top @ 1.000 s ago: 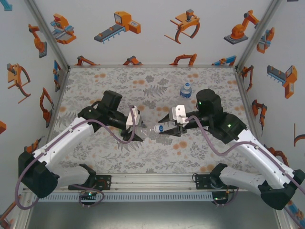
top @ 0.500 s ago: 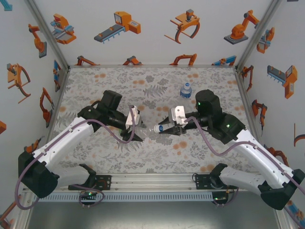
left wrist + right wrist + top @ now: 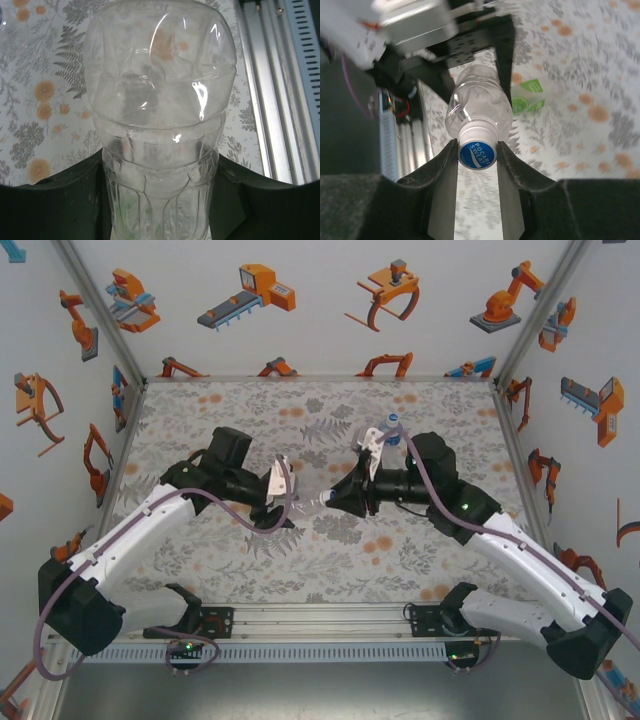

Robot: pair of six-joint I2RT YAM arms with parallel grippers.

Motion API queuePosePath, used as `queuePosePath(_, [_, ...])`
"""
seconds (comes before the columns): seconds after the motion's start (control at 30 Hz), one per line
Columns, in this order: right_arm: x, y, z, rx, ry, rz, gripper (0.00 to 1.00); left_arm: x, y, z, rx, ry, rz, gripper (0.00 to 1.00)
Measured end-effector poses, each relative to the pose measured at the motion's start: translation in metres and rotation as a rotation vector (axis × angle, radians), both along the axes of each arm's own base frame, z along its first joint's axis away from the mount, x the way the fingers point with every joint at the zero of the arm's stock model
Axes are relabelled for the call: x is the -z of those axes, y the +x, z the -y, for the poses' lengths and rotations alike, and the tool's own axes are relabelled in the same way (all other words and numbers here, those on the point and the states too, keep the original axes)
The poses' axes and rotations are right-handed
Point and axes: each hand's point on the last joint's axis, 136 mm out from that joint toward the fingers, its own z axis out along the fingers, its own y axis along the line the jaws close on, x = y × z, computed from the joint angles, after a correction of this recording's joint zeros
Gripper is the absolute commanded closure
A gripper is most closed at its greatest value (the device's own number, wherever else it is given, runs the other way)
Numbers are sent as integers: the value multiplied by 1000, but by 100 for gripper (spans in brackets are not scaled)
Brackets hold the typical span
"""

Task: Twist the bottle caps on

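A: Which step is the robot on?

B: Threading a cap onto the plain bottle, by the look of it. The left tool is clamped round the ribbed lower body. The right tool pinches the cap, white-sided with a blue printed top, which sits on the neck.

A: And where is the bottle?

B: Over the middle of the desk, bridged between the two tools and apparently lifted off the surface.

A: Which way does it point?

B: It is tilted, cap end higher than the base. In the top view its long axis runs left to right, in line with both tools. The base is toward the left arm, and the neck and cap point straight at the right arm.

A: What does the next move call for?

B: Probably a twist of the right wrist about that same axis with a firm pinch, while the left tool stops the body from spinning. The cap has to sit square on the neck or the threads will cross. How far down it is seated cannot be told.

A: Any other bottles?

B: A blue-labelled bottle stands upright toward the back of the desk, right of centre.
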Motion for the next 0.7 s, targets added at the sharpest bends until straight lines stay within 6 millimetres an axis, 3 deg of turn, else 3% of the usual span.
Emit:
queuePosePath(0.27, [32,58,4,389,134,-643,100,11,29,-9,-149,74,44,100])
queuePosePath(0.4, [55,71,9,522,212,-901,100,16,37,-14,-200,108,58,100])
queuePosePath(0.5, [67,73,12,582,250,-1010,100,21,39,-16,-214,125,61,100])
queuePosePath(0.63, [68,76,14,609,271,-1039,100,20,41,-15,-222,122,64,100])
queuePosePath(0.67, [67,76,14,609,271,-1033,98,19,41,-15,-222,121,65,100])
queuePosePath(0.7, [66,76,14,606,268,-1016,90,19,41,-15,-222,119,67,100])
